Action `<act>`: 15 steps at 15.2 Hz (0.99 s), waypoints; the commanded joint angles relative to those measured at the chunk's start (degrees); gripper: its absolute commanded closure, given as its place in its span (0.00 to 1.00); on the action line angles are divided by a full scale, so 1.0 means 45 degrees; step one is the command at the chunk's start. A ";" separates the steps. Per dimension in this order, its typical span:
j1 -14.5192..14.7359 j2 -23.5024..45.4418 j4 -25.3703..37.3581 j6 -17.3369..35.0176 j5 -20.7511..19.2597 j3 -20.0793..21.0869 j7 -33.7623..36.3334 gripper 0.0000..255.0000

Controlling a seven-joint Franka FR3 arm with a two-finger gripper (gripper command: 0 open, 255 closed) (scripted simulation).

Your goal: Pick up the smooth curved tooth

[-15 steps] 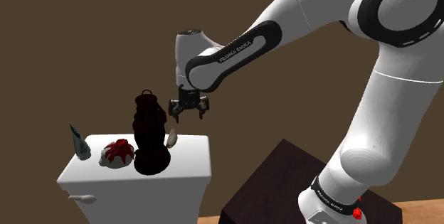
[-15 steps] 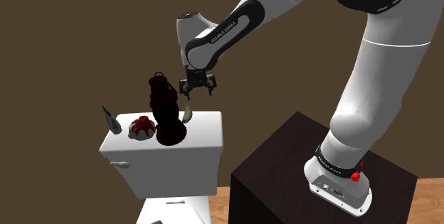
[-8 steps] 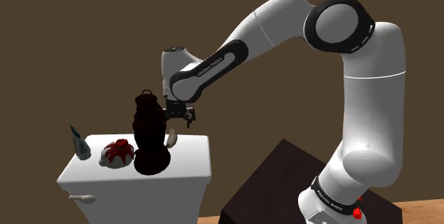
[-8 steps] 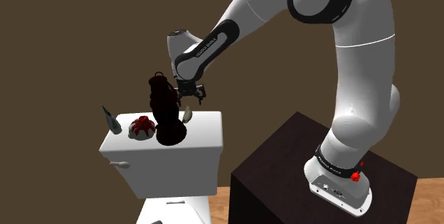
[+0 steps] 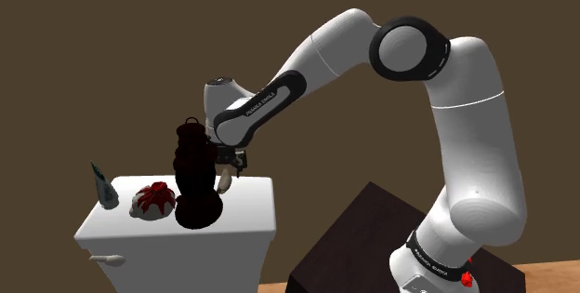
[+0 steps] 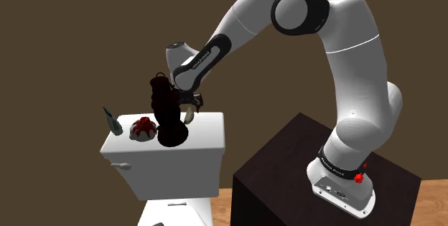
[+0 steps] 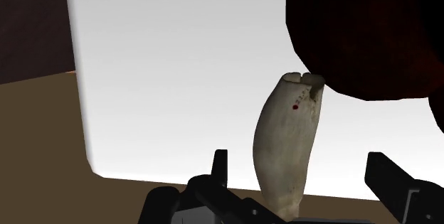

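Note:
The tooth (image 7: 288, 144) is smooth, cream-coloured and curved, and it lies on the white toilet tank lid (image 7: 178, 66) against the foot of a dark maroon ribbed object (image 7: 370, 30). My gripper (image 7: 299, 160) is open, with one black finger on each side of the tooth and a gap showing to each. In the shoulder view the gripper (image 5: 230, 163) hangs just over the tooth (image 5: 224, 181), beside the maroon object (image 5: 195, 179). The second exterior view gives the same picture: gripper (image 6: 191, 104) directly above the tooth (image 6: 188, 116).
On the tank lid (image 5: 246, 217) also stand a red and white lump (image 5: 154, 198) and a grey pointed cone (image 5: 102, 187). A flush handle (image 5: 107, 259) sticks out of the tank front. The dark stand (image 5: 372, 235) sits to the shoulder view's right.
The arm swung down and toward the shoulder view's left. The gripper dropped from above the lid to straddle the tooth beside the maroon object. The fingers stayed open.

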 commanded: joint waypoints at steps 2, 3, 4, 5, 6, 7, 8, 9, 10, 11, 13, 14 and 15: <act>0.0019 0.0408 0.0063 0.0254 -0.0117 -0.0149 0.0067 0.00; 0.0015 0.0408 0.0061 0.0254 -0.0121 -0.0144 0.0070 0.00; 0.0010 0.0383 0.0037 0.0254 -0.0114 -0.0138 0.0069 1.00; -0.0004 0.0388 0.0072 0.0229 -0.0109 -0.0138 0.0045 1.00; -0.0010 0.0348 0.0056 0.0204 -0.0098 -0.0127 0.0043 1.00; -0.0017 0.0349 0.0054 0.0209 -0.0098 -0.0128 0.0033 1.00; -0.0035 0.0343 0.0052 0.0206 -0.0094 -0.0129 0.0012 1.00; -0.0029 0.0311 0.0038 0.0187 -0.0087 -0.0119 0.0023 1.00; -0.0025 0.0318 0.0042 0.0190 -0.0089 -0.0120 0.0027 1.00; -0.0022 0.0325 0.0069 0.0171 -0.0086 -0.0119 0.0025 1.00; 0.0007 0.0409 0.0062 0.0253 -0.0129 -0.0136 0.0075 1.00; -0.0025 0.0282 0.0044 0.0144 -0.0090 -0.0093 0.0052 1.00; -0.0055 0.0154 0.0026 0.0035 -0.0049 -0.0052 0.0028 1.00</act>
